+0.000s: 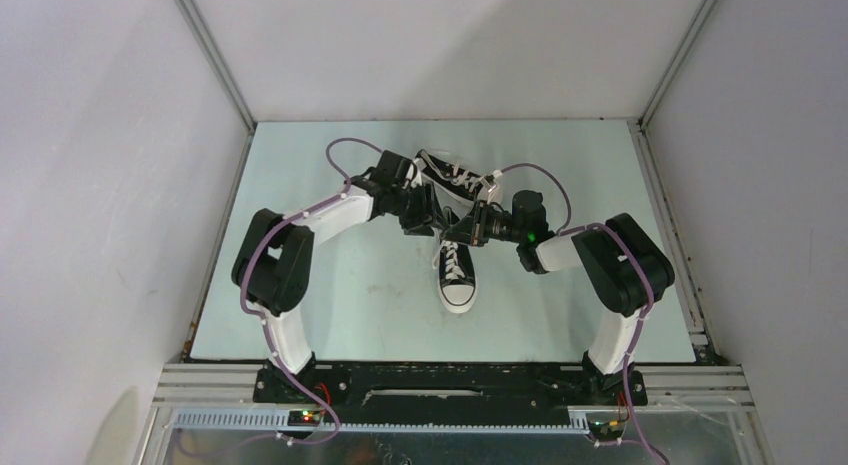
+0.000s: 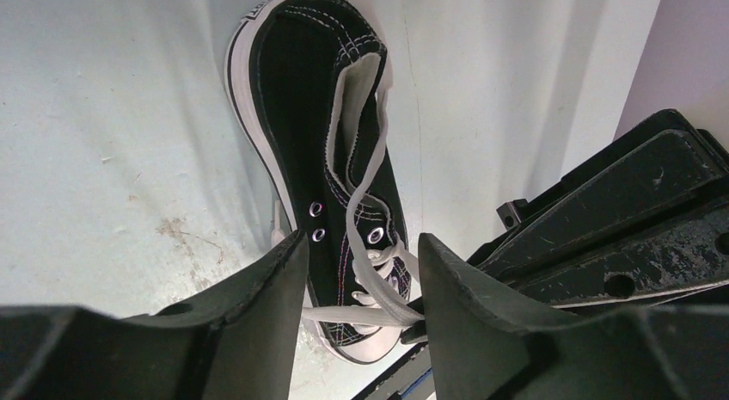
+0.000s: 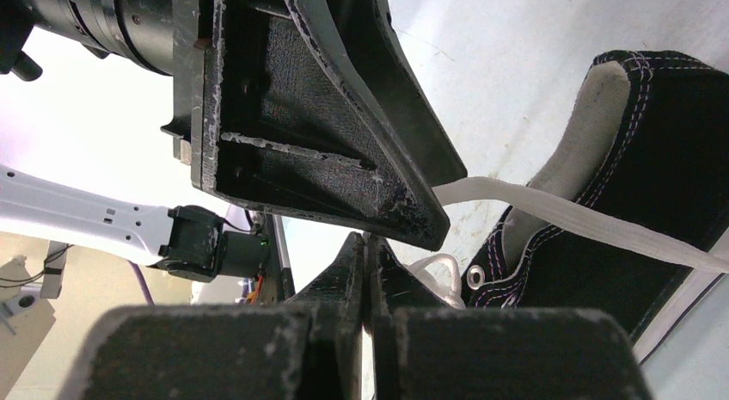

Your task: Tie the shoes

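The shoe (image 1: 457, 275) sits on the counter (image 1: 330, 315), toe towards the arm bases. Your left fingers (image 2: 266, 301) spread around its lace (image 2: 344, 314); right fingers (image 3: 348, 275) pressed together. Close left squarely on the lace, pull gently.

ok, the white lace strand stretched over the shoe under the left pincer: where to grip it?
Take the lace strand mid-span, where it lifts clear of the shoe, coming down from above. It is a flat band and it lies along the closing direction of the open left pincer, so probably turn the wrist first, so it closes on the flat faces.
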`<state>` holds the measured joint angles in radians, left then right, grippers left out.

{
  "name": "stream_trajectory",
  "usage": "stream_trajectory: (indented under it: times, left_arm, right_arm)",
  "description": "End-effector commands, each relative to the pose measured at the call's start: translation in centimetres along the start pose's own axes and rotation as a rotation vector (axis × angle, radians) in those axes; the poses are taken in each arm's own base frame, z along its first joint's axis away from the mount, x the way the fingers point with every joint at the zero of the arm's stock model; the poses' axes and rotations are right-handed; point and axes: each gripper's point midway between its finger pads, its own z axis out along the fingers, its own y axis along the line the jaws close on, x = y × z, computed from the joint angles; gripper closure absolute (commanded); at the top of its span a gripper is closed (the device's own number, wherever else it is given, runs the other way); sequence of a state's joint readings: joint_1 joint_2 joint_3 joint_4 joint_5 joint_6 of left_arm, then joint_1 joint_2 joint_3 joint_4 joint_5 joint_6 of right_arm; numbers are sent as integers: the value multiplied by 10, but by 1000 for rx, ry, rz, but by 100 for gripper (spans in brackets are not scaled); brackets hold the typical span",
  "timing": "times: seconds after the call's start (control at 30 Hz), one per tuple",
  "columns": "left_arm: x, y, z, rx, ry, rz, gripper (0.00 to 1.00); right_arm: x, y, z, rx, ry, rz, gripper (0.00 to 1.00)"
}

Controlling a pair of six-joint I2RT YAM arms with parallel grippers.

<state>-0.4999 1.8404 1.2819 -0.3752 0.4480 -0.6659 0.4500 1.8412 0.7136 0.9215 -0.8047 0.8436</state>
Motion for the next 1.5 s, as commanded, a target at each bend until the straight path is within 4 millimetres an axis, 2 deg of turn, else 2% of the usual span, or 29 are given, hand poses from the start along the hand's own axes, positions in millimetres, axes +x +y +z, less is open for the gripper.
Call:
stream_trajectory:
  times: [0.0,0.23,0.33,0.5,0.63,0.7,0.77,0.8,0.9,1.03,1.2,1.47]
  left_arm:
    - [-3,-9,-7,37,-5,3,44]
    - [3,-6,4,36,41,-14,43]
    - [1,-5,11,37,58,-22,52]
    - [-1,-4,17,28,71,-26,59]
    - [-1,-4,14,23,68,-19,72]
    - [-4,-3,10,19,52,-13,87]
    - [-8,-1,4,15,40,-11,93]
    - [-11,2,1,7,33,-15,93]
    - [-15,5,-7,-10,13,-9,80]
    - [-15,1,-10,4,6,-3,72]
    - [-12,1,-9,10,14,-6,78]
    - [-15,0,-11,7,2,2,79]
  right_arm:
    - [-19,21,0,-48,-39,-87,100]
    - [-18,23,0,-52,-36,-92,100]
    - [-18,24,0,-53,-36,-93,100]
    - [-19,23,0,-51,-36,-91,100]
    - [-19,23,0,-51,-37,-92,100]
    - [-19,23,0,-51,-37,-91,100]
    - [-19,23,0,-50,-37,-91,100]
    - [-19,22,0,-50,-36,-90,100]
    - [-19,22,0,-49,-36,-90,100]
    - [-18,22,0,-49,-35,-88,100]
    - [-18,22,0,-50,-35,-87,100]
    - [-19,22,0,-50,-36,-87,100]
